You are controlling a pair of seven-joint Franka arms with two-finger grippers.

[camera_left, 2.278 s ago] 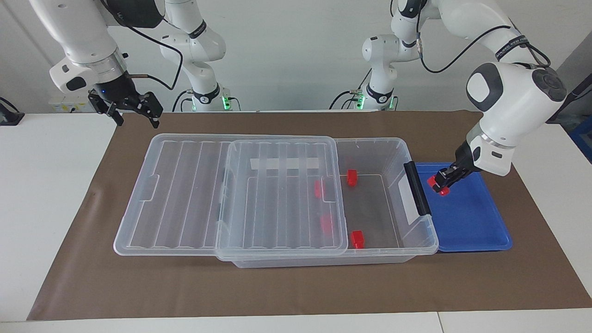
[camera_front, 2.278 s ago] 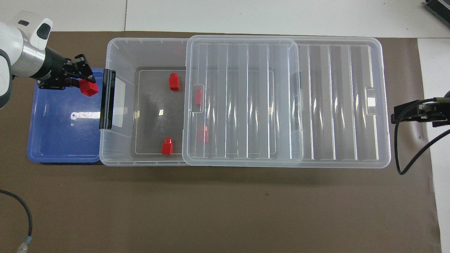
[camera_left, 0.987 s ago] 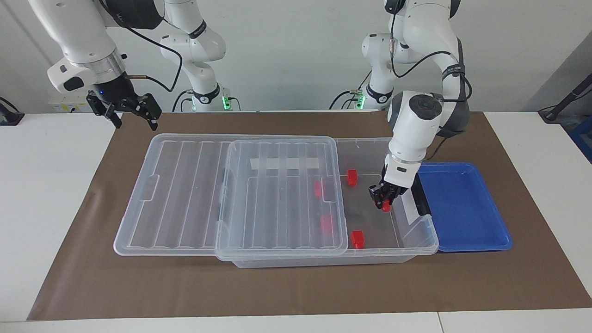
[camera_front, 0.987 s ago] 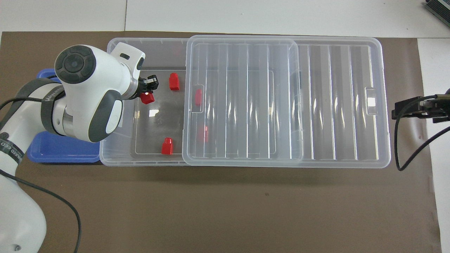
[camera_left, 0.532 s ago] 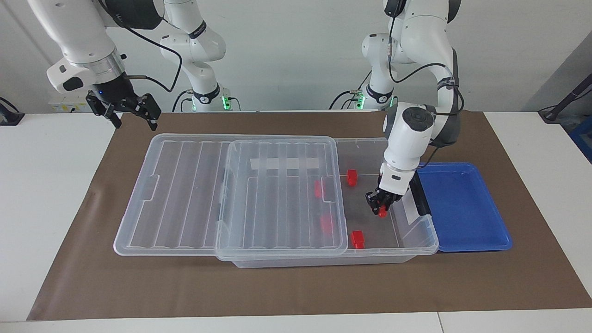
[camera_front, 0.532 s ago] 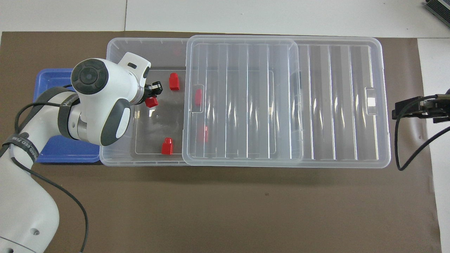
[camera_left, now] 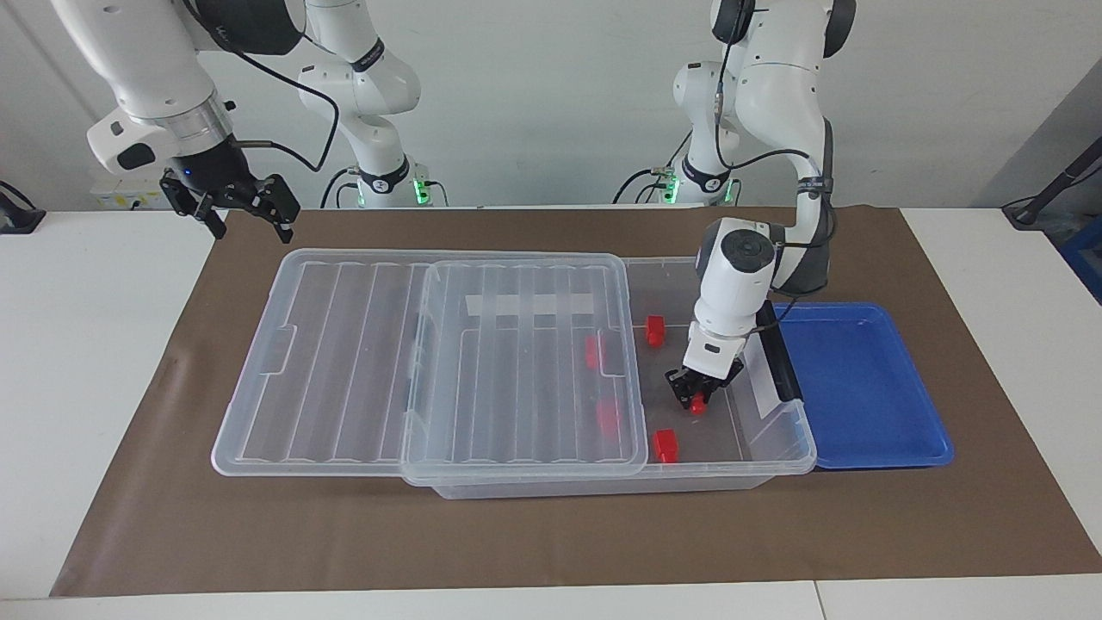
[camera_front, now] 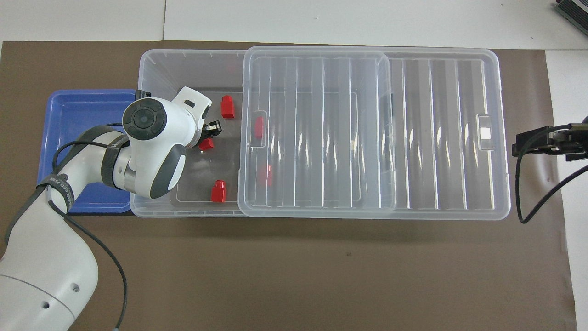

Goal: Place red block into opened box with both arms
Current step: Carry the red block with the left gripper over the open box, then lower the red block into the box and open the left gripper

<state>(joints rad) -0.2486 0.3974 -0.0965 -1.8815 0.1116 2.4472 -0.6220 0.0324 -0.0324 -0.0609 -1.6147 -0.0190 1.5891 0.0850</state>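
My left gripper (camera_left: pixel 694 399) reaches down into the uncovered end of the clear box (camera_left: pixel 740 471), shut on a red block (camera_left: pixel 698 405) held low over the box floor. From overhead, that red block (camera_front: pixel 206 144) shows just past the left gripper (camera_front: pixel 210 137), mid-floor in the box (camera_front: pixel 183 54). Two more red blocks (camera_left: pixel 656 330) (camera_left: pixel 665 445) lie on the open floor, and two others (camera_left: pixel 593 351) (camera_left: pixel 608 417) show through the lid. My right gripper (camera_left: pixel 250 211) hangs open and waiting over the mat corner at the right arm's end.
The ribbed clear lid (camera_left: pixel 344 344) is slid toward the right arm's end, covering most of the box and overhanging it. A shallow blue tray (camera_left: pixel 861 387) with nothing in it sits against the box's black handle (camera_left: pixel 777 362). A brown mat covers the table.
My left gripper carried the red block from over the blue tray, past the handle, into the box, and has lowered it toward the floor. The right arm stayed put.
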